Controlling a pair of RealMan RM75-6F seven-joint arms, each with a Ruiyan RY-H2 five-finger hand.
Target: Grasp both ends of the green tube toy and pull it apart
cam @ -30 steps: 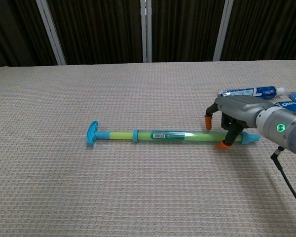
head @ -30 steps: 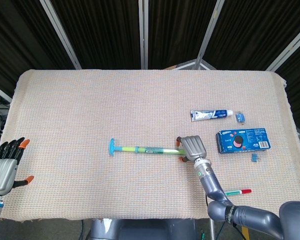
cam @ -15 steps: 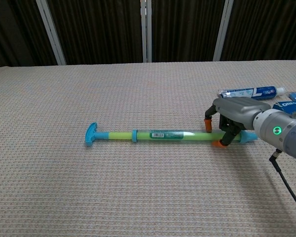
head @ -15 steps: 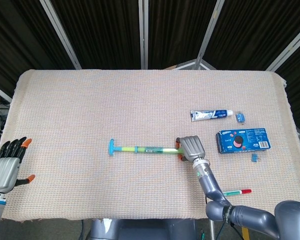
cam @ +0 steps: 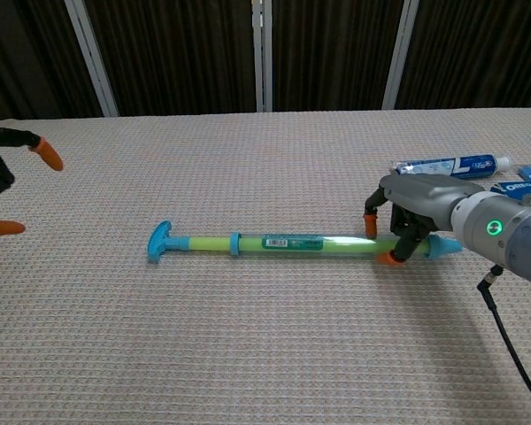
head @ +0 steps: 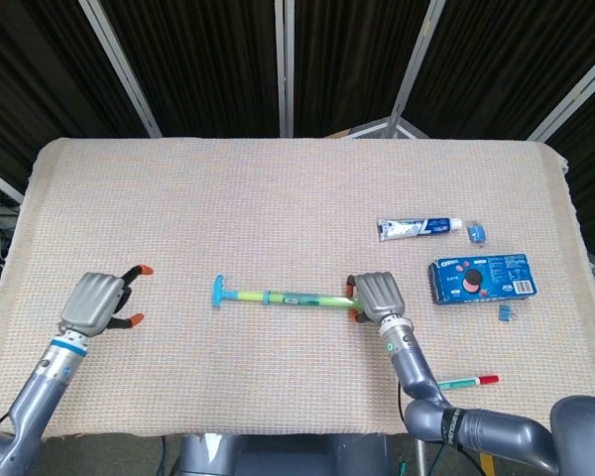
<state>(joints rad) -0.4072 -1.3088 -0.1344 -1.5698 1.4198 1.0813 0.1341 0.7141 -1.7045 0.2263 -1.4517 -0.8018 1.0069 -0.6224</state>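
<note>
The green tube toy (head: 296, 297) (cam: 283, 243) lies across the middle of the table, with a blue T-handle (head: 219, 292) (cam: 160, 242) at its left end and a blue tip (cam: 444, 247) at its right. My right hand (head: 377, 296) (cam: 416, 208) grips the tube near its right end, orange fingertips (cam: 385, 258) curled around it. My left hand (head: 101, 301) (cam: 0, 173) hovers well left of the T-handle, fingers apart, holding nothing; the chest view shows only its fingertips at the left edge.
A toothpaste tube (head: 419, 228) (cam: 447, 165) with a white cap (head: 477, 234) lies at the right, beside a small blue item. In front of it is a blue cookie box (head: 481, 278). A red and green pen (head: 471, 380) rests near the front edge. Beige cloth (head: 228, 198) covers the table.
My left hand has come in from the table's left edge toward the T-handle. My right hand has closed tighter on the tube, and the toy has slid slightly left.
</note>
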